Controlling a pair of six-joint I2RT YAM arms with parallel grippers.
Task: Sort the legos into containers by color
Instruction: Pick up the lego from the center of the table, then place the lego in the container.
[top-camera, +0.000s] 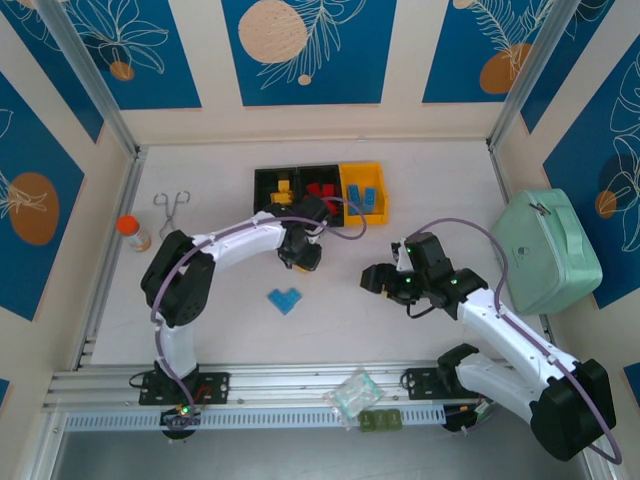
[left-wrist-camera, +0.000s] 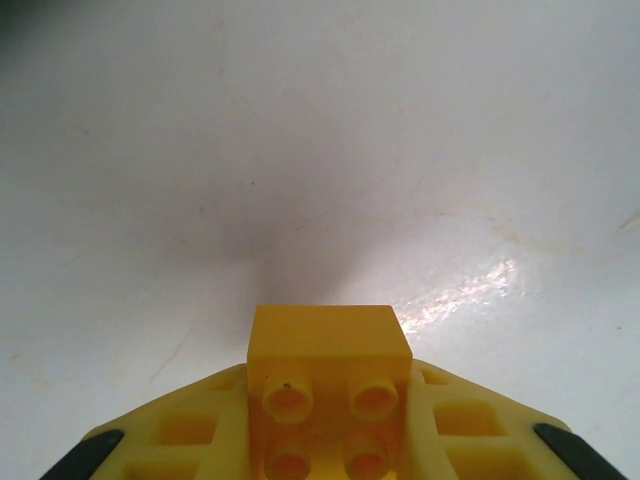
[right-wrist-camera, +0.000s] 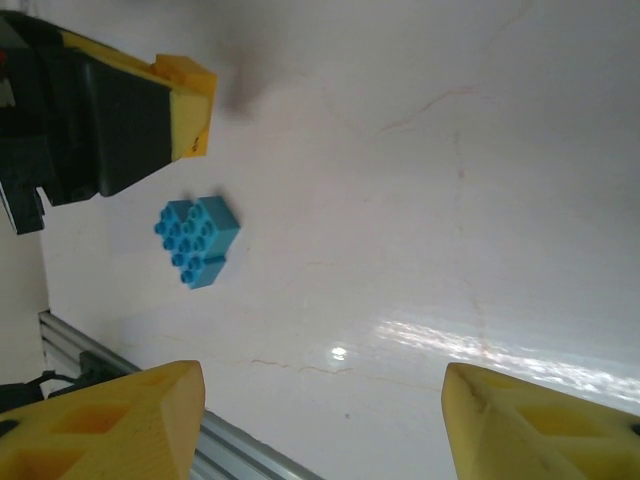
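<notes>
While the left gripper (left-wrist-camera: 330, 432) clamps a yellow brick (left-wrist-camera: 330, 345) over the white table (left-wrist-camera: 300, 150) | right gripper (right-wrist-camera: 320, 420): jaws apart, empty | blue bricks (top-camera: 285, 299): clustered on table between the arms | three bins (top-camera: 348, 168): yellow, red, blue bricks inside

We see a mint-green case (top-camera: 548, 250) at the right edge of the table (top-camera: 240, 330), metal forceps (top-camera: 171, 209) and an orange-capped bottle (top-camera: 133, 233) near the left edge, and a clear plastic bag (top-camera: 352, 396) on the near rail (top-camera: 280, 385).
</notes>
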